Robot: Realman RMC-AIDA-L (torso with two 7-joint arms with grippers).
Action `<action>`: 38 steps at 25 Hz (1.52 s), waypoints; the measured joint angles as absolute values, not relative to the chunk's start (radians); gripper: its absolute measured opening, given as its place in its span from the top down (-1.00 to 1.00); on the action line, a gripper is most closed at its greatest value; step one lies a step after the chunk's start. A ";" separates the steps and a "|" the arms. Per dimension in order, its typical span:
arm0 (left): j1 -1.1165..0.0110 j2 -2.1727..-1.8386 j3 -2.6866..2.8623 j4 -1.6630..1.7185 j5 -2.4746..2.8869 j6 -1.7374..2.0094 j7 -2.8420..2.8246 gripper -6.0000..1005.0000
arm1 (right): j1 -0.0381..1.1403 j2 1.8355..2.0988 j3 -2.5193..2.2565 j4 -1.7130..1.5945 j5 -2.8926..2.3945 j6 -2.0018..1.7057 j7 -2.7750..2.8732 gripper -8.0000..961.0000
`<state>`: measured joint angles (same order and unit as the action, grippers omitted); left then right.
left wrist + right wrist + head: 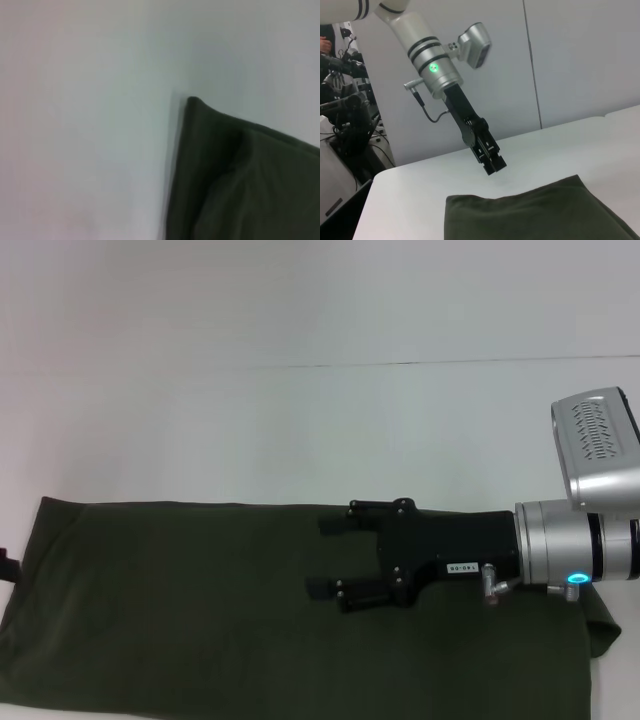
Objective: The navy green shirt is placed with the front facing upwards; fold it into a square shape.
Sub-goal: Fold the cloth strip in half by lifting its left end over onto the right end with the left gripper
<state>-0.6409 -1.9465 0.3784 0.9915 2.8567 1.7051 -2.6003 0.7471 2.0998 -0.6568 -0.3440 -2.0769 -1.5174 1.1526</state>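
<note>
navy green shirt point(200, 620) folded flat, right gripper point(328, 556) fingers spread above

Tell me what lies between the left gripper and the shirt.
Nothing: in the right wrist view the left gripper hangs above the navy green shirt, only bare table between.

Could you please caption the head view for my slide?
Right gripper hovers open over the folded navy green shirt on the white table.
</note>
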 joint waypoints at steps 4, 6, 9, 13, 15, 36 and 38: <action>-0.639 -1.957 0.461 0.982 2.856 1.657 -2.632 -0.27 | 0.742 2.099 -0.658 -0.344 -2.077 -1.513 1.152 -0.80; -0.639 -1.962 0.471 0.981 2.856 1.643 -2.637 -0.42 | 0.741 2.099 -0.658 -0.344 -2.077 -1.512 1.152 -0.80; -0.641 -1.964 0.472 0.970 2.855 1.623 -2.638 -0.64 | 0.741 2.098 -0.658 -0.344 -2.078 -1.511 1.152 -0.80; -0.647 -1.965 0.473 0.937 2.849 1.608 -2.631 -0.90 | 0.741 2.098 -0.658 -0.345 -2.078 -1.511 1.152 -0.80; -0.651 -1.966 0.475 0.924 2.848 1.604 -2.625 -0.90 | 0.741 2.098 -0.658 -0.345 -2.078 -1.511 1.152 -0.80; -0.656 -1.971 0.522 0.879 2.855 1.546 -2.608 -0.84 | 0.740 2.098 -0.674 -0.333 -2.081 -1.498 1.157 -0.80; -0.656 -1.971 0.522 0.879 2.855 1.545 -2.607 -0.84 | 0.740 2.098 -0.674 -0.333 -2.081 -1.498 1.158 -0.80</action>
<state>-0.6559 -1.9711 0.5215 0.8790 2.8548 1.5447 -2.6073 0.7399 2.0983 -0.6744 -0.3329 -2.0813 -1.4980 1.1584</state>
